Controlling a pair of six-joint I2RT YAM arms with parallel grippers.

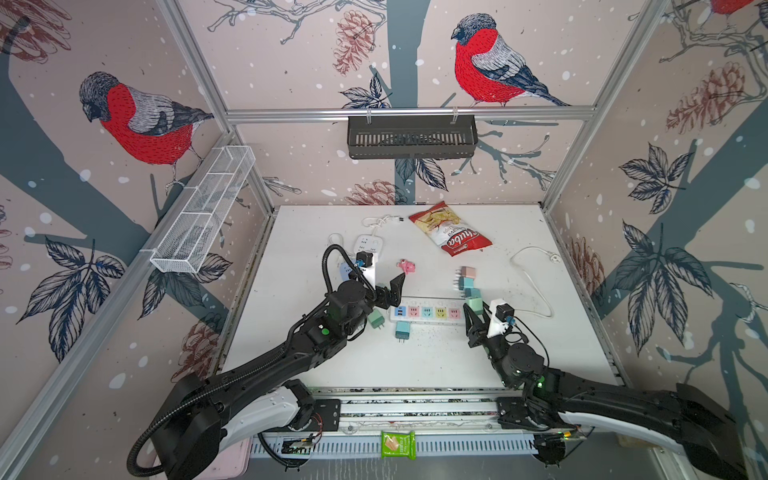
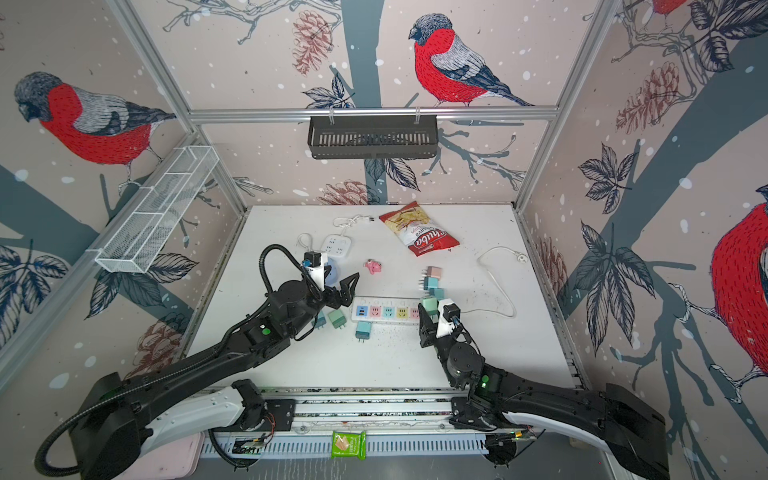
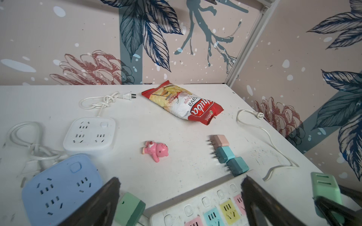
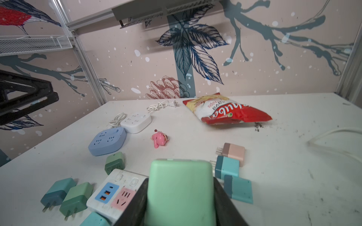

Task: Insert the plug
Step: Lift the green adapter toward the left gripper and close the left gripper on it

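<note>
My right gripper (image 1: 475, 312) (image 4: 180, 182) is shut on a light green plug (image 1: 473, 303) (image 2: 429, 306) (image 4: 180, 191), held just above the right end of the white power strip (image 1: 428, 312) (image 2: 386, 312) (image 4: 117, 192). The strip has coloured sockets and lies across the table's middle. The plug's prongs are hidden. My left gripper (image 1: 392, 291) (image 2: 344, 293) (image 3: 181, 179) hangs open over the strip's left end (image 3: 205, 205), with nothing between its fingers. The held plug (image 3: 324, 185) also shows in the left wrist view.
Loose plugs lie by the strip: a green one (image 1: 376, 319), a teal one (image 1: 402, 330), a pink and teal group (image 1: 466, 279). Behind are a blue socket block (image 3: 58, 191), a white one (image 1: 368, 243), a pink toy (image 1: 407, 266), a chips bag (image 1: 451, 232) and a white cable (image 1: 536, 274).
</note>
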